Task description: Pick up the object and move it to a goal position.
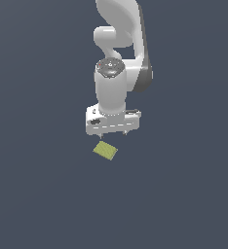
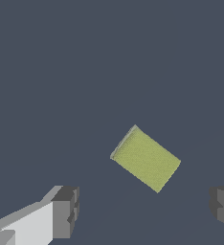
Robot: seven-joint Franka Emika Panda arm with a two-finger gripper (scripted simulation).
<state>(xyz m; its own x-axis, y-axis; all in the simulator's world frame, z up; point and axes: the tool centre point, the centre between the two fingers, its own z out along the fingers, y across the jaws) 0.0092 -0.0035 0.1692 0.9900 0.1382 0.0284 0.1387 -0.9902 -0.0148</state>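
The object is a small flat yellow-green block [image 1: 105, 151] lying on the dark grey floor, turned at an angle. It also shows in the wrist view [image 2: 145, 159], lying apart from both fingers. My white gripper [image 1: 114, 133] hangs just above and slightly behind the block in the exterior view. Its jaws stand wide open and hold nothing. In the wrist view one grey finger [image 2: 66, 211] and the other finger [image 2: 223, 206] sit far apart, with the gripper [image 2: 145, 210] midpoint near the block's edge.
The white arm [image 1: 121, 48] rises behind the gripper towards the top of the exterior view. The floor [image 1: 38, 194] is a plain dark grey surface with no other objects in view.
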